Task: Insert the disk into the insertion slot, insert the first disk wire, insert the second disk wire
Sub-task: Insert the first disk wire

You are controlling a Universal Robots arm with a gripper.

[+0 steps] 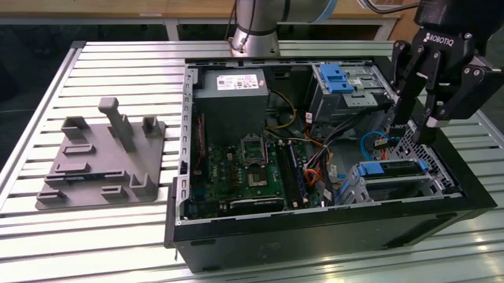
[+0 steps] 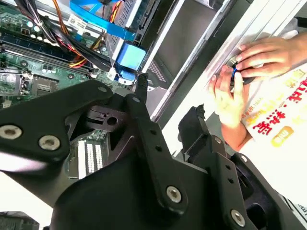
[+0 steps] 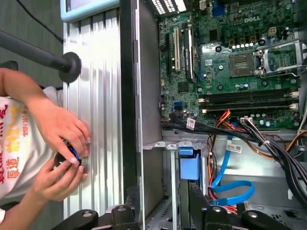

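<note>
The disk (image 1: 391, 169) is a flat drive held in a bright blue plastic carrier. It lies level in the near corner of the open computer case (image 1: 315, 233), at the exterior view's right. It seems to sit inside the insertion slot (image 1: 403, 188), a low bay of bare grey perforated sheet metal slightly wider than the drive, with the blue rails showing at both ends. In both wrist views the carrier's blue end (image 3: 189, 166) (image 2: 129, 58) stands at the mouth of the bay. A flat blue wire (image 1: 369, 143) curls in a loop just beside the bay, between it and the other drive cage.
</note>
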